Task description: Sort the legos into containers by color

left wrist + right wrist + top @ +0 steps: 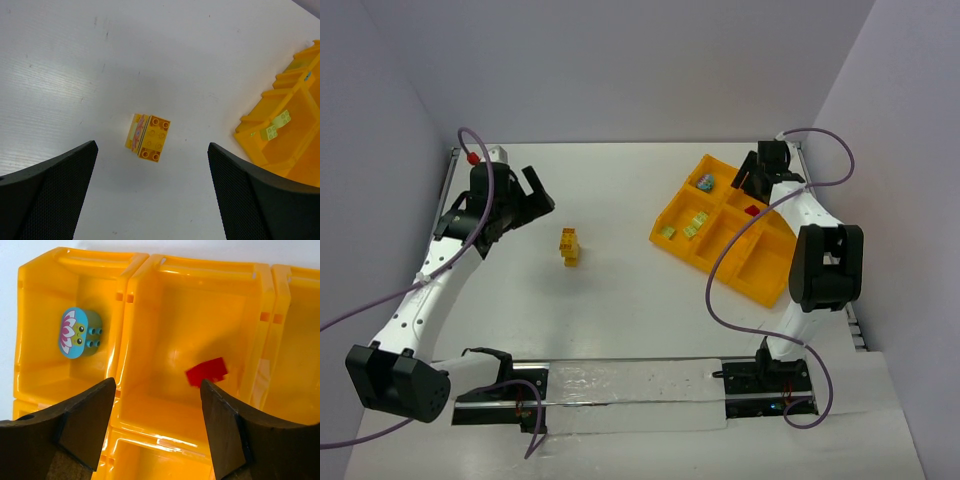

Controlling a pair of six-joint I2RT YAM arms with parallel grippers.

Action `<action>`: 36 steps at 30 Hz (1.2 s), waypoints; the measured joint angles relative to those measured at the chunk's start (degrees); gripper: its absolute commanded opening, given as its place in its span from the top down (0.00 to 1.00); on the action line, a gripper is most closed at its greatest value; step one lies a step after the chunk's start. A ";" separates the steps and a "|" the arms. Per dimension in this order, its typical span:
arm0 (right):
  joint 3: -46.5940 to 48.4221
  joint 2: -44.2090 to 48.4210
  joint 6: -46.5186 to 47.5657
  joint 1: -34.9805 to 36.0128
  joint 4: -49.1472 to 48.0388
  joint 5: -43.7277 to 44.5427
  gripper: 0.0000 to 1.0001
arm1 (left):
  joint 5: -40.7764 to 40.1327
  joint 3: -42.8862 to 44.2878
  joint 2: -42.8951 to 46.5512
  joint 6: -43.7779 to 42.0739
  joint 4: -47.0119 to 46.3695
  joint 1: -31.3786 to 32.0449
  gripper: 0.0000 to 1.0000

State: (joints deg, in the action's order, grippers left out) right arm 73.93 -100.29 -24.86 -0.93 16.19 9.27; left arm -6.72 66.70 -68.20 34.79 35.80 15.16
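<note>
A stack of yellow legos (569,246) (148,137) stands on the white table left of centre. My left gripper (535,195) (152,150) hovers open above it, holding nothing. The orange-yellow tray of containers (678,198) (127,315) sits at the right. My right gripper (752,180) (157,387) is open over it, with nothing between its fingers. A red lego (206,372) (751,210) shows blurred inside the compartment under it. A teal-blue lego (79,333) (705,182) lies in the neighbouring compartment. Light green legos (696,224) (277,126) fill a third.
The tray (246,134) lies at an angle near the right wall, and one more light green lego (667,232) sits in its left corner compartment. Grey walls close the table on three sides. Purple cables loop off both arms.
</note>
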 measured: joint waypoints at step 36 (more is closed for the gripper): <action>-12.56 24.33 1.55 23.19 1.36 -1.10 0.16 | -5.02 0.92 -24.51 -2.70 1.30 10.42 0.38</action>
State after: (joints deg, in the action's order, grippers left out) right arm 61.37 -75.96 -23.31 22.26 17.55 8.18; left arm -11.74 67.61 -92.70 32.09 37.09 25.58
